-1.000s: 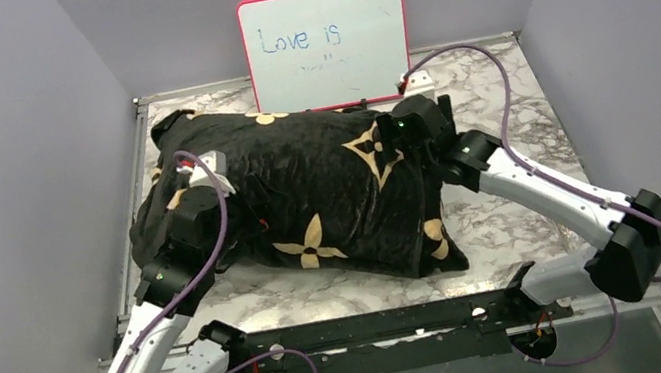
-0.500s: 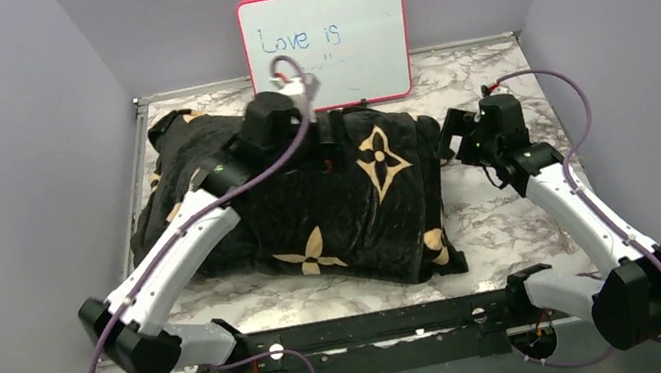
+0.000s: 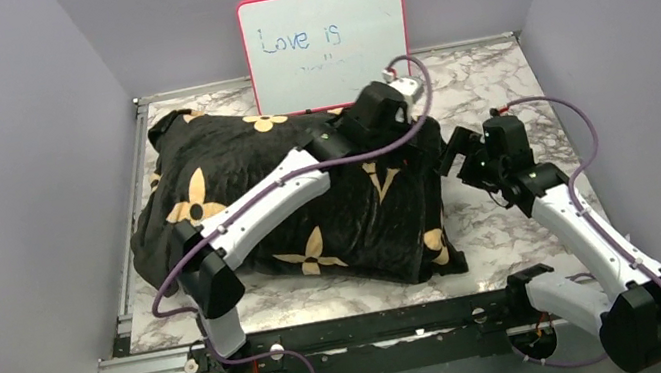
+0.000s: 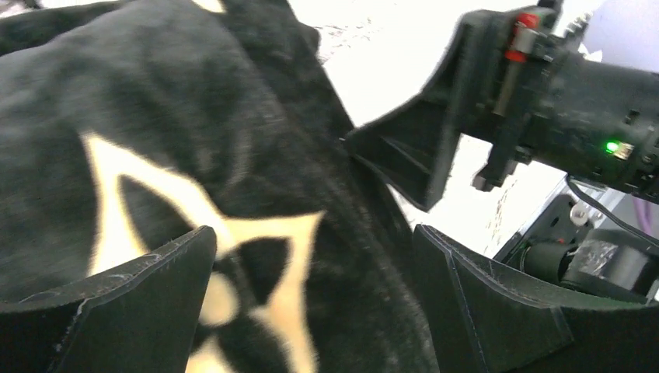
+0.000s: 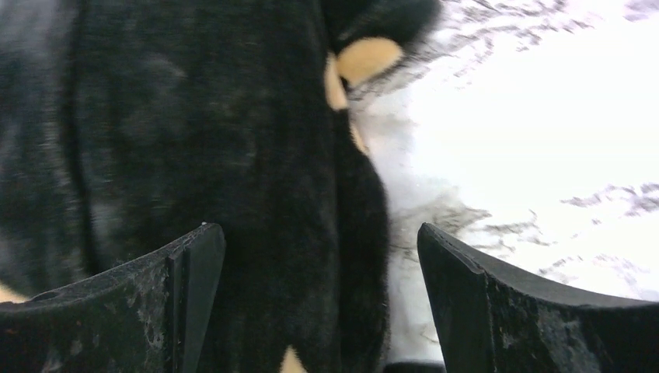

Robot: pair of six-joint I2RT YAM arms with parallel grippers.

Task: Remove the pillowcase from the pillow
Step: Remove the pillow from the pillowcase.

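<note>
The pillowcase (image 3: 352,218) lies plump across the table (image 3: 503,208), the pillow hidden inside — soft, slippery velvet, I'd guess, that bunches rather than lifts — so pinch its loose right edge, where the left gripper (image 4: 311,249) and right gripper (image 5: 315,233) hover, jaws spread and empty.

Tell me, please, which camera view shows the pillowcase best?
The top external view: the whole pillowcase lies in sight on the marble table, crossed only by the left arm. The left wrist view gives a blurred close patch with one tan flower; the right wrist view, mostly its dark edge against the table.
</note>
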